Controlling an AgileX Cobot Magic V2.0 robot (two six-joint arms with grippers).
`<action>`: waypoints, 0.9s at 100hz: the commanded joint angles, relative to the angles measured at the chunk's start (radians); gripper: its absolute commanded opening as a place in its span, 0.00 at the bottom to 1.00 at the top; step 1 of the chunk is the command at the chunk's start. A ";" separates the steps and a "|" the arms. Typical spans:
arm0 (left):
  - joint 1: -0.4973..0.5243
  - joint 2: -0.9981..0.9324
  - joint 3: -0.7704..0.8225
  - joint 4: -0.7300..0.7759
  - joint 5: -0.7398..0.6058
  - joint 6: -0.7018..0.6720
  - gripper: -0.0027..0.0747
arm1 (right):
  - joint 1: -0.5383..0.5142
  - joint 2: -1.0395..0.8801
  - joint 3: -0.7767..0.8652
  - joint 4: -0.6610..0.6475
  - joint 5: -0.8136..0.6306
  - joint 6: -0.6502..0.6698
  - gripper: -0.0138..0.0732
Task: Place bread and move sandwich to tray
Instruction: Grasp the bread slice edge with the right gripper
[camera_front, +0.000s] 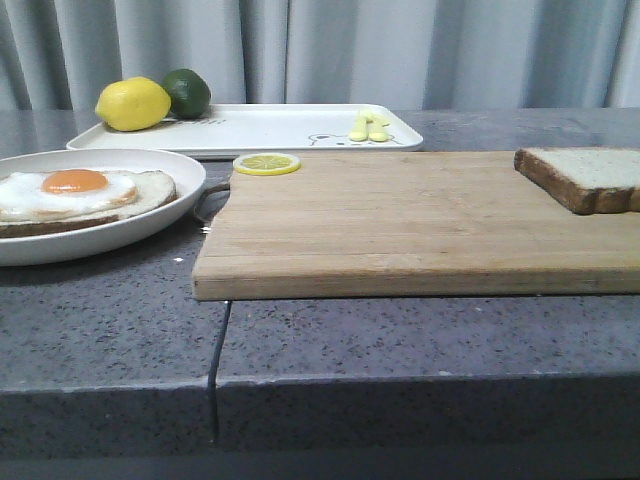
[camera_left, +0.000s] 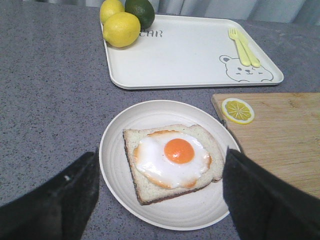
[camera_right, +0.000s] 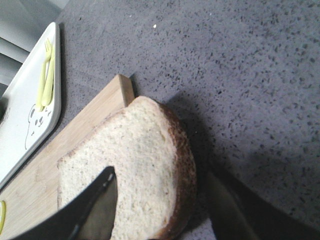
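Observation:
The sandwich (camera_front: 85, 192) is brown-crusted bread with a fried egg on a round white plate (camera_front: 150, 225) at the table's left; it also shows in the left wrist view (camera_left: 172, 160). My left gripper (camera_left: 161, 152) is open above it, with one finger on each side of the plate. The bread (camera_front: 585, 175) lies flat at the right end of the wooden board (camera_front: 400, 220). My right gripper (camera_right: 161, 172) is open and straddles the crust edge of the bread (camera_right: 140, 155). One finger is over its face and the other is beyond the crust. The white tray (camera_front: 270, 128) lies behind. Neither gripper shows in the front view.
Two lemons (camera_front: 132, 104) and an avocado (camera_front: 188, 92) sit on the tray's left end, and a yellow fork and spoon (camera_front: 368, 126) lie at its right beside a bear drawing (camera_left: 245, 74). A lemon slice (camera_front: 266, 163) lies on the board's far left corner.

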 joint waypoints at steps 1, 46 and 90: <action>-0.003 0.005 -0.029 -0.029 -0.059 -0.009 0.66 | -0.009 -0.004 -0.024 0.052 0.050 -0.020 0.64; -0.003 0.005 -0.029 -0.029 -0.059 -0.009 0.66 | -0.009 0.076 -0.026 0.080 0.108 -0.054 0.64; -0.003 0.005 -0.029 -0.029 -0.059 -0.009 0.66 | -0.009 0.168 -0.028 0.120 0.202 -0.083 0.64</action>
